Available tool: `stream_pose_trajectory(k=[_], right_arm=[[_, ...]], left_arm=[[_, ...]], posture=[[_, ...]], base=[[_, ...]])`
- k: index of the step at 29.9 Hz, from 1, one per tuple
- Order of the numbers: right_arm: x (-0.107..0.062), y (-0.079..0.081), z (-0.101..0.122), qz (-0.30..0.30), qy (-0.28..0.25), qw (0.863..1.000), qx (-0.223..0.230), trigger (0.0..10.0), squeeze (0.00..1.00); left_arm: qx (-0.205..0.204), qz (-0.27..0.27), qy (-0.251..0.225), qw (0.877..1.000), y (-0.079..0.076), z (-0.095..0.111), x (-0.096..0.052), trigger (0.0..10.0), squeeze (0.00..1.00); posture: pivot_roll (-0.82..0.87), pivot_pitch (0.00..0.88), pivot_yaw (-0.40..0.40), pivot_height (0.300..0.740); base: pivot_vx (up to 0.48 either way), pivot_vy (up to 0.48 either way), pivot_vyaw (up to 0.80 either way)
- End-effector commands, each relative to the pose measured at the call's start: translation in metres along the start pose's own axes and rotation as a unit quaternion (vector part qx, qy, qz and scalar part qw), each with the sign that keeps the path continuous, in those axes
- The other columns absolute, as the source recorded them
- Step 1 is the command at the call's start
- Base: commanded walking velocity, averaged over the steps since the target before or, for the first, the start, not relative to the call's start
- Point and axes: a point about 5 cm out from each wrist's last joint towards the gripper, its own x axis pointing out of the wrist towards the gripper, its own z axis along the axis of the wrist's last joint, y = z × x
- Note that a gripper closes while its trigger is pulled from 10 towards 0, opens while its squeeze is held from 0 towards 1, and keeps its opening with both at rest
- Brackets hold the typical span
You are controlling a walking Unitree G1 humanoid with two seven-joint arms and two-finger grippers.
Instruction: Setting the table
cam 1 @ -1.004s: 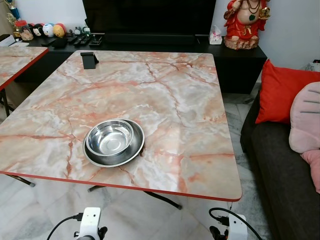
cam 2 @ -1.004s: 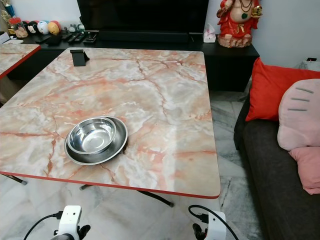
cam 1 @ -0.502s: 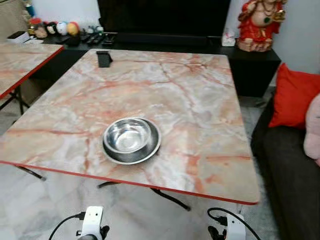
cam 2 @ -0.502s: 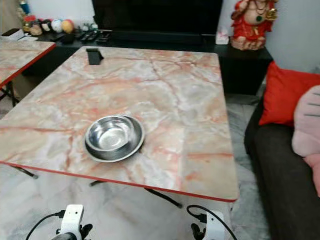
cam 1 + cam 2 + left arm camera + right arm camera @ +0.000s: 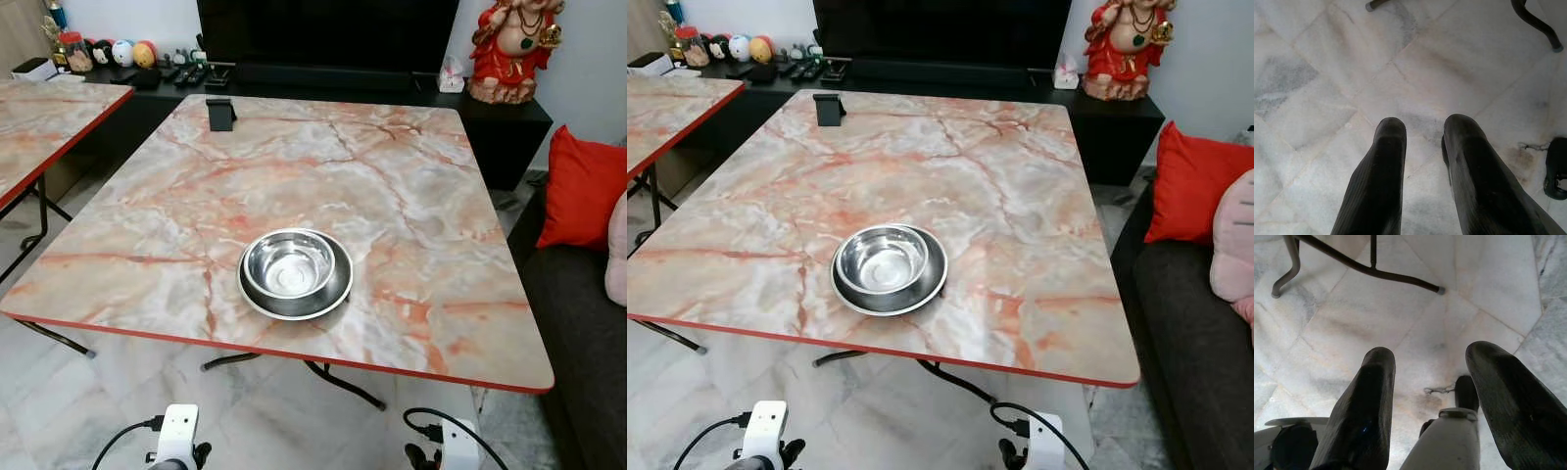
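Note:
A small steel bowl (image 5: 290, 266) sits inside a shallow steel plate (image 5: 336, 294) on the marble-patterned table (image 5: 411, 186), near its front edge. Both arms hang low in front of the table, below its edge: the left wrist (image 5: 177, 441) and the right wrist (image 5: 457, 446) show at the bottom of the eye views. In the wrist views, my left gripper (image 5: 1425, 129) and my right gripper (image 5: 1431, 357) point down at the pale marble floor. Both are open with nothing between the fingers.
A black phone stand (image 5: 220, 114) stands at the table's far left corner. A second marble table (image 5: 39, 117) is to the left. A dark sofa (image 5: 578, 323) with a red cushion (image 5: 580, 186) is to the right. Black table legs (image 5: 1371, 271) cross the floor underneath.
The whole picture has shifted, so the camera has moved: table and bowl now sit further right in view. The bowl and plate keep their place on the table. Both arms still hang.

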Motion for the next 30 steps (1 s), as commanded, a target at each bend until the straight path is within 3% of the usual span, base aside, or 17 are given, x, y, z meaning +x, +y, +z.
stream_pose_trajectory(k=[1, 30], right_arm=[[-0.0003, 0.0000, -0.0015, 0.002, 0.004, 1.000, -0.004, 10.0, 0.00], [0.0001, 0.0026, -0.0014, 0.003, 0.001, 1.000, 0.004, 10.0, 0.00]], left_arm=[[-0.003, 0.003, 0.014, 1.000, 0.0014, -0.0056, -0.0009, 10.0, 0.00], [-0.005, 0.002, 0.013, 1.000, 0.0020, -0.0059, -0.0011, 10.0, 0.00]], posture=[[-0.06, 0.000, 0.021, 0.740], [-0.05, 0.000, 0.024, 0.740]], base=[[0.000, 0.281, 0.00], [0.000, 0.312, 0.00]])
